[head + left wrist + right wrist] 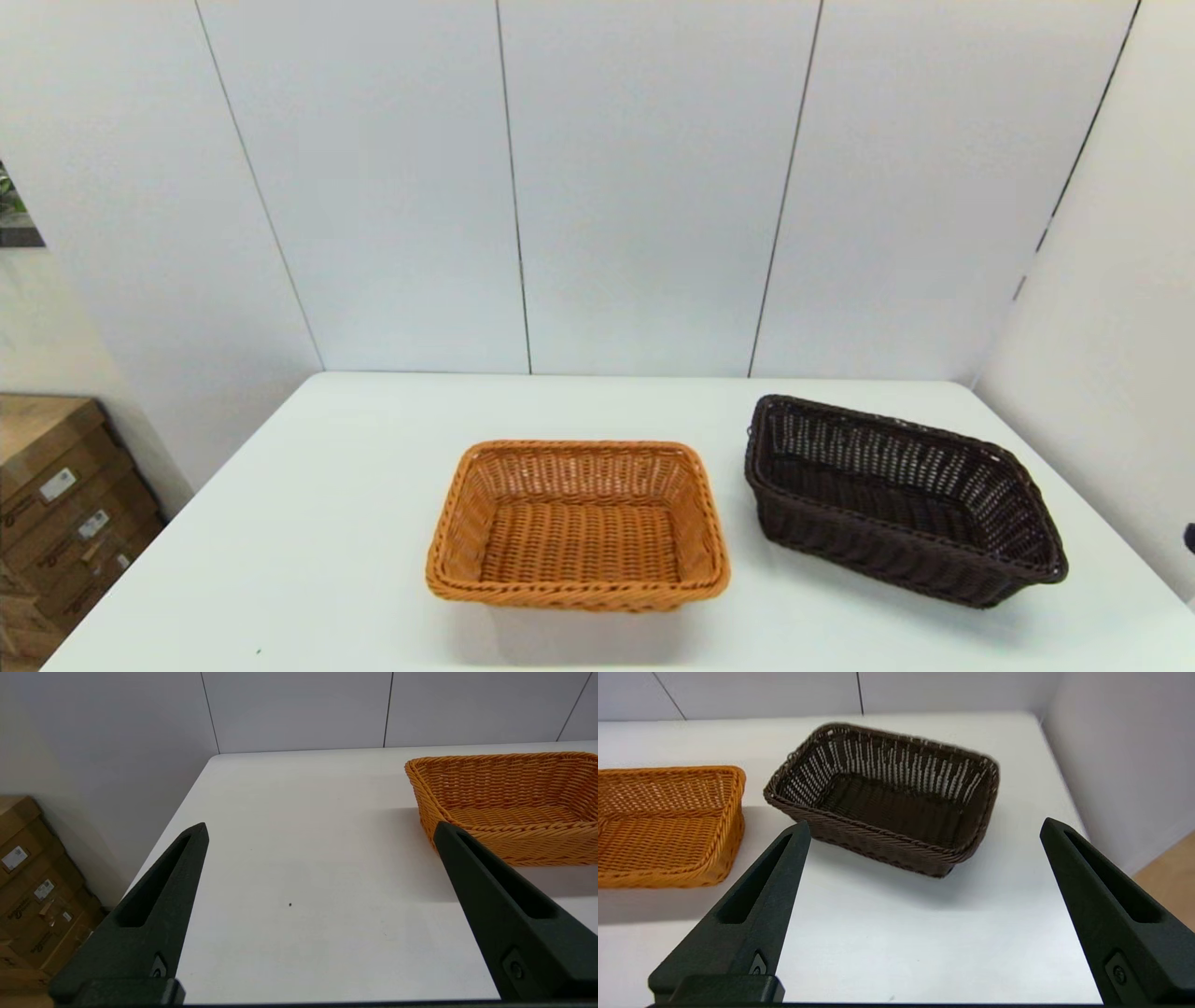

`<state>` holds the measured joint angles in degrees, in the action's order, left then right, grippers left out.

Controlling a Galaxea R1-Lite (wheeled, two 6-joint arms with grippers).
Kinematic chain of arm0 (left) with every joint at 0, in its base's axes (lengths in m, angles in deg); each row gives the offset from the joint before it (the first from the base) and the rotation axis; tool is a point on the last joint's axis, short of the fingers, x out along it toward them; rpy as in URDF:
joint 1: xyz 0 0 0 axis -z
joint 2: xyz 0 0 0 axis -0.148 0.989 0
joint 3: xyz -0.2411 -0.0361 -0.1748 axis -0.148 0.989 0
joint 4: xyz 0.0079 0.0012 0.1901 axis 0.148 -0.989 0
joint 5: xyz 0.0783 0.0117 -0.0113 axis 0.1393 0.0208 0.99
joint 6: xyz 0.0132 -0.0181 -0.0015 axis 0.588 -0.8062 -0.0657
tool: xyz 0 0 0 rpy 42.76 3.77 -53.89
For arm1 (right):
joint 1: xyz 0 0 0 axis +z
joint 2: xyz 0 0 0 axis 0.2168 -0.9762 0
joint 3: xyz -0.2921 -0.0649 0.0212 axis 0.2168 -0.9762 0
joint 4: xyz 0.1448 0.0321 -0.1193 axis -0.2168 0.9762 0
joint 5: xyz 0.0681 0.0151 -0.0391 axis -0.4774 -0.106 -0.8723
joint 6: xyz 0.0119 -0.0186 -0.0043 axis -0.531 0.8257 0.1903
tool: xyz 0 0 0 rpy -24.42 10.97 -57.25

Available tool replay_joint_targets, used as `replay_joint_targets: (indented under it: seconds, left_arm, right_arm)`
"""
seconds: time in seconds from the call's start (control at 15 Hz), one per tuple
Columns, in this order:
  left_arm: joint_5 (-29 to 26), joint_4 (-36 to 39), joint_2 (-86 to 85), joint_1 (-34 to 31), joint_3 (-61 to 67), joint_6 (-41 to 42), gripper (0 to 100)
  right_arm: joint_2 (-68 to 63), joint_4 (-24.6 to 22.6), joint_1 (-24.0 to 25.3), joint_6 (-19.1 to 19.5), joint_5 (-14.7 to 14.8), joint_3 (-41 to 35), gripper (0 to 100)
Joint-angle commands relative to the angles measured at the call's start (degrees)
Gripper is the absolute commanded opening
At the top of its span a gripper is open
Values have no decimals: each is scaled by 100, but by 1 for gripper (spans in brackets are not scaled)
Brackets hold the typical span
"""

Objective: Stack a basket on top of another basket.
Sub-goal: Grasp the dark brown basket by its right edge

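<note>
While nothing is yet gripped: dark brown basket (901,499) sits askew, just right of the orange basket (579,525), both on the white table (327,523). Right gripper (924,828), fingers spread, faces the dark basket; best pinch its near braided rim, lift level, square it before lowering. Left gripper (320,833), spread, idles left of the orange basket.

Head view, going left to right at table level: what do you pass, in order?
Stacked cardboard boxes on the floor beside the table → bare white table → orange basket → dark brown basket, set at an angle and apart from the orange one. Neither pincer shows in this view.
</note>
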<state>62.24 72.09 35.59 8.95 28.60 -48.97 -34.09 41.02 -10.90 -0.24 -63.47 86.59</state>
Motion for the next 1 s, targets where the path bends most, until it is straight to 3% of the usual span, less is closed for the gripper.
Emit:
replay_joint_targets:
  seconds: [0.07,0.27,0.8,1.0]
  left_arm:
    - [1,-2,-4,0,9,0,100]
    - [1,-2,-4,0,9,0,100]
    - [1,-2,-4,0,9,0,100]
    - [1,-2,-4,0,9,0,100]
  right_arm:
    - [-1248,-715,58,-117,-29,-306,100]
    - [-2171,-1357,22,-170,-56,-333,100]
    - [-3902,-1366,-13,-214,-64,282,100]
    - [-4359,-1357,-232,-214,-73,581,100]
